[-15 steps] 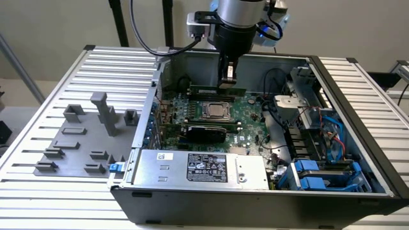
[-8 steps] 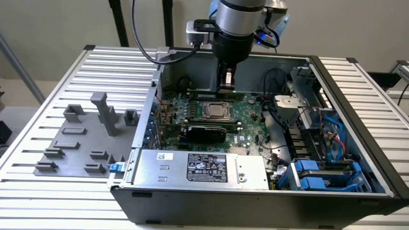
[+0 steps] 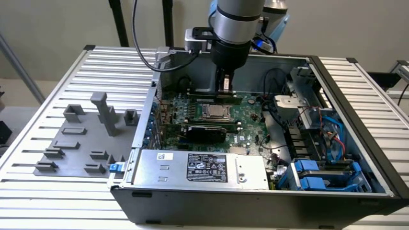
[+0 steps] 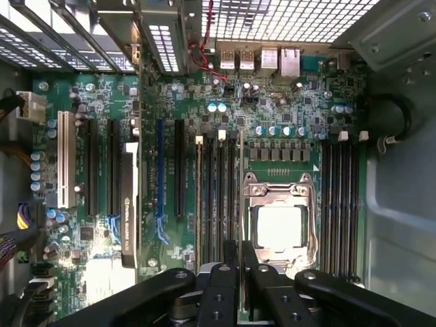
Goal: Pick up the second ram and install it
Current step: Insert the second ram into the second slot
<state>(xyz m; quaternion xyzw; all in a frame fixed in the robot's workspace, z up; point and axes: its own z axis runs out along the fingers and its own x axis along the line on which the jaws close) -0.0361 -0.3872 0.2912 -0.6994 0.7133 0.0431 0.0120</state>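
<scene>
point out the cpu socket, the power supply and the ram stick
cpu socket [image 4: 279, 226]: wrist view, bright centre plate
power supply [image 3: 208, 167]: exterior view, black label
ram stick [image 3: 206, 98]: exterior view, green long edge

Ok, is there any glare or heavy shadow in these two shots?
Wrist view: the processor lid glares nearly white, and the vented panel is blown out by backlight. Exterior view: even, soft light on the slatted table, with the computer case darker inside.
</scene>
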